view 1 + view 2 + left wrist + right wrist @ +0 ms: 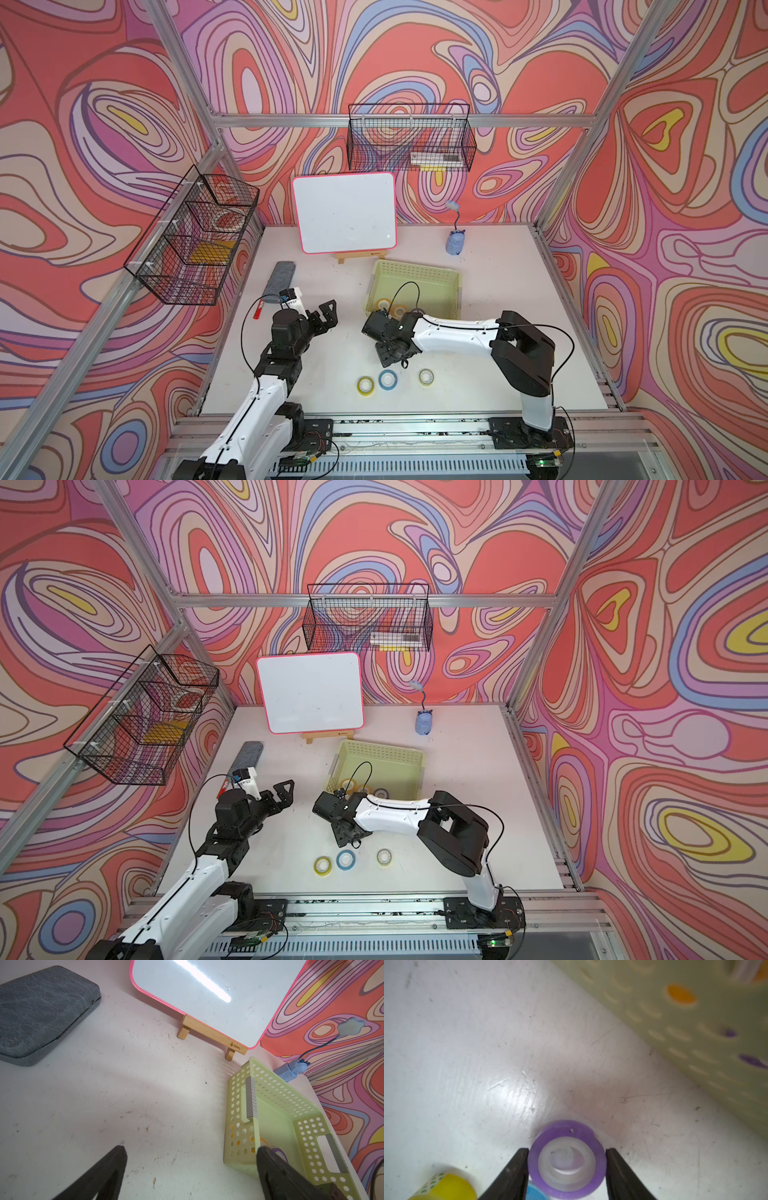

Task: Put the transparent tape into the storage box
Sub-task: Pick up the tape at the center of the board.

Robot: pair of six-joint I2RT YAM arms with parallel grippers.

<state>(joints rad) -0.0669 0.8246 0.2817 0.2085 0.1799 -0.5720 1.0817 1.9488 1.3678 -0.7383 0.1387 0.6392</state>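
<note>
A purple transparent tape roll with a white core sits between the fingers of my right gripper, which is shut on it. In both top views the right gripper points down at the table just in front of the storage box, and it hides the roll. The pale yellow-green perforated box holds a yellow roll and a tan roll. My left gripper is open and empty, left of the box.
A yellow roll, a blue roll and a pale roll lie near the table's front. A whiteboard on an easel, a grey case, a red marker and a blue lamp stand farther back. Black wire baskets hang on the walls.
</note>
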